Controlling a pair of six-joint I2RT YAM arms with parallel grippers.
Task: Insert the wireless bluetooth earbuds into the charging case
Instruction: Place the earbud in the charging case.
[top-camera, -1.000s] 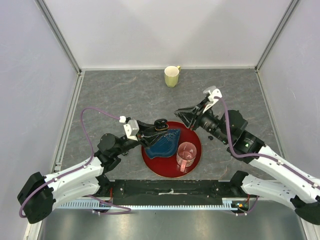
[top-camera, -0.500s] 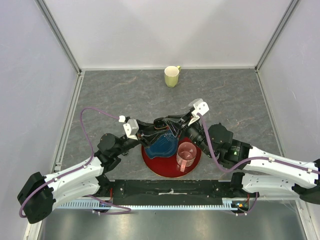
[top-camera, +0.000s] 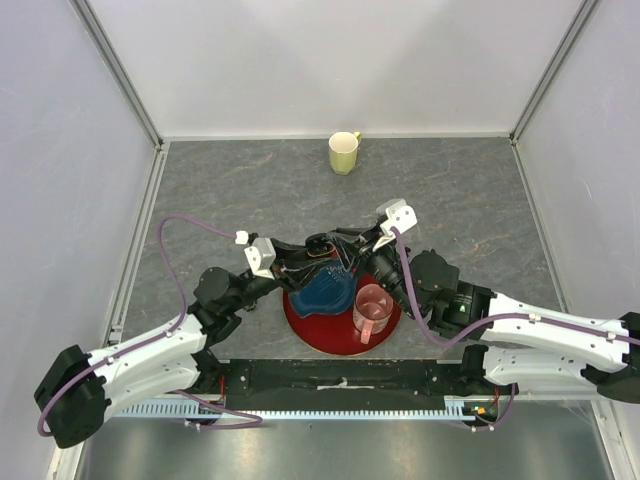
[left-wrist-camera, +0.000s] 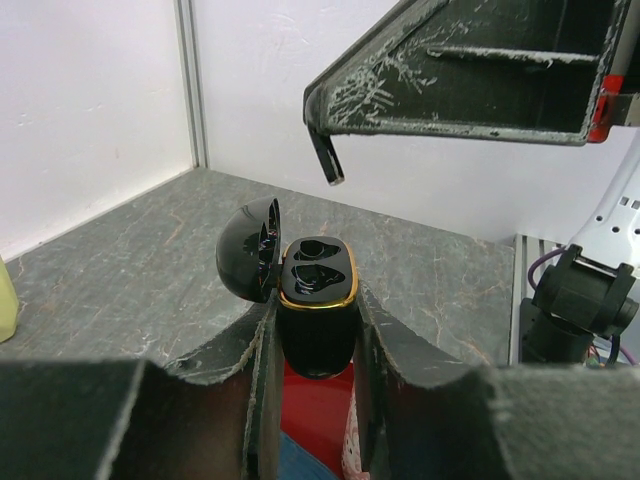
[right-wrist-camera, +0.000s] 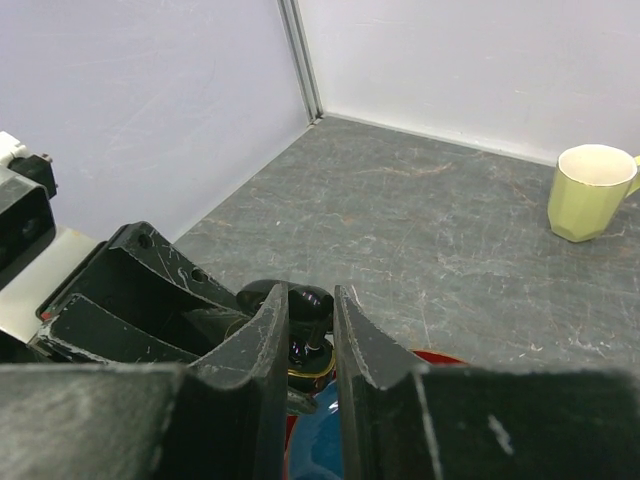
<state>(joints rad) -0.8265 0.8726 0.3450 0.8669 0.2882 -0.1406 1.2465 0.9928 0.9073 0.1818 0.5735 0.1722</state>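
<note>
1. l gripper (left-wrist-camera: 312, 300) pressed tight on the charging case (left-wrist-camera: 315, 340), one finger on each side of its body. case upright, held up in the air.
2. case lid (left-wrist-camera: 248, 262) flipped open, hinged toward the left in the wrist view. gold rim around the mouth, two dark hollows showing inside.
3. from the top cam the case (top-camera: 320, 246) sits over the far-left edge of the red plate (top-camera: 335, 338), not touching it.
4. r gripper (right-wrist-camera: 311, 300) right over the case, coming from the right. jaws nearly together, thin slit betw them. an earbud is pinched in there.
5. one r finger (left-wrist-camera: 460, 70) fills the top of the l wrist view; the thin stem of an earbud held by the r gripper hangs just above the case mouth, apart from it.
6. earbuds: mostly hidden, can pick out only one's stem, in the l wrist view.
7. clutter under both grippers: blue dish (top-camera: 322, 288) on the plate, directly below the case; pink see-thru cup (top-camera: 372, 312) on the plate's right side, just beside the dish and under the r arm.
8. pale yellow mug (top-camera: 344, 153) far side of the grey table (top-camera: 230, 190), near the back wall, well apart from the arms.
9. purple cable (top-camera: 172, 262) loops out left of the l arm.
</note>
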